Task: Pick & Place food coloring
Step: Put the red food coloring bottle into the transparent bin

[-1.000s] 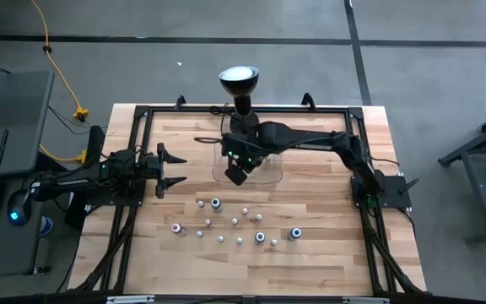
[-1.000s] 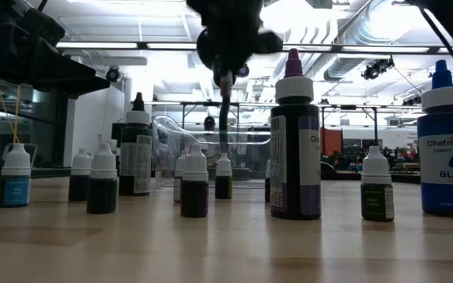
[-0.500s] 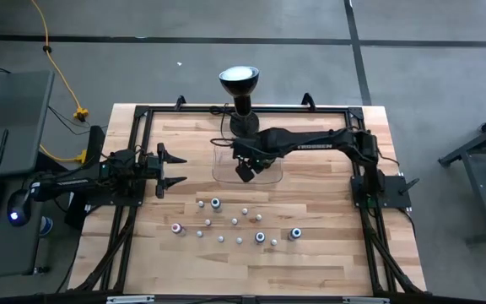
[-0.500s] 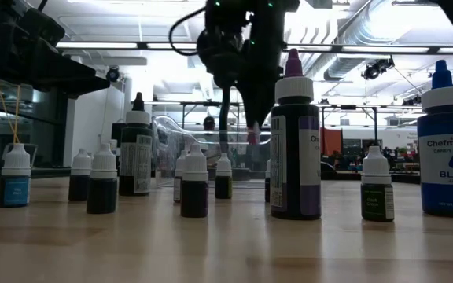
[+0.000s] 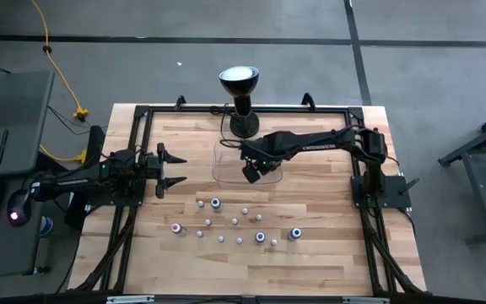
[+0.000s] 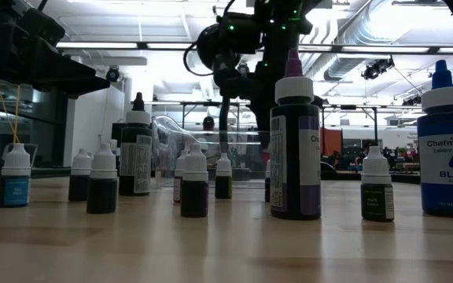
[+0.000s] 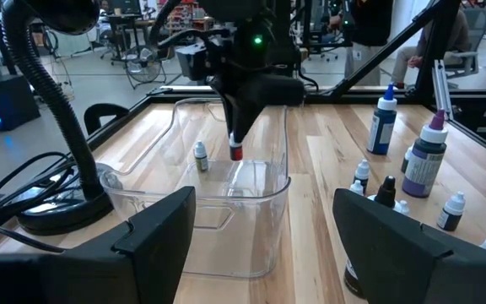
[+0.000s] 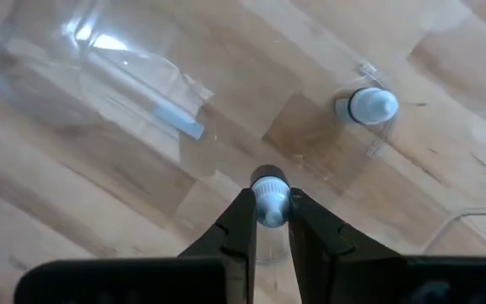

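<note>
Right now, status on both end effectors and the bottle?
Right end effector shut on food coloring bottle over clear tray. Left end effector open, waiting. Nothing in the way.

High view: overhead, slanting down, far enough to take in the whole table (image 5: 310,262). Low view: at tabletop level, close behind the bottles (image 6: 295,145), facing the clear tray (image 6: 167,149). Left wrist looks level across at that tray (image 7: 251,228); right wrist looks down into it, close.
</note>
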Controlling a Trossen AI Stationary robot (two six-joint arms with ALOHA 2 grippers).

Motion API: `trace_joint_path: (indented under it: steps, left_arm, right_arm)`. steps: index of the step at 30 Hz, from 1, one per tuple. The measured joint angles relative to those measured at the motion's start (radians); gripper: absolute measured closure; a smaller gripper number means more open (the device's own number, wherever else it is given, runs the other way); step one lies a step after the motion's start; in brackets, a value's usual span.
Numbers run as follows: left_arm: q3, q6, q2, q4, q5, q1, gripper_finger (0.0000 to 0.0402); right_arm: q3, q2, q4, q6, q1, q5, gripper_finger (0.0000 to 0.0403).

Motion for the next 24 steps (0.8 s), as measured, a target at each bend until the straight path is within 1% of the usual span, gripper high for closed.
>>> trace_joint_path:
  steps: [4, 10, 16, 24]
  left_arm:
    - [0.000, 0.000, 0.000, 0.000, 0.000, 0.000, 0.0124]
    - [0.000, 0.000, 0.000, 0.000, 0.000, 0.000, 0.0124]
    - [0.000, 0.000, 0.000, 0.000, 0.000, 0.000, 0.0124]
    - [0.000, 0.000, 0.000, 0.000, 0.000, 0.000, 0.0124]
  right_arm:
    - [-0.023, -0.001, 0.001, -0.002, -0.017, 0.004, 0.0353]
    - [-0.044, -0.001, 0.014, -0.011, -0.026, -0.017, 0.0362]
    - [-0.044, 0.000, 0.016, -0.017, -0.041, -0.019, 0.0347]
    - [-0.044, 0.000, 0.008, -0.030, -0.045, -0.020, 0.0346]
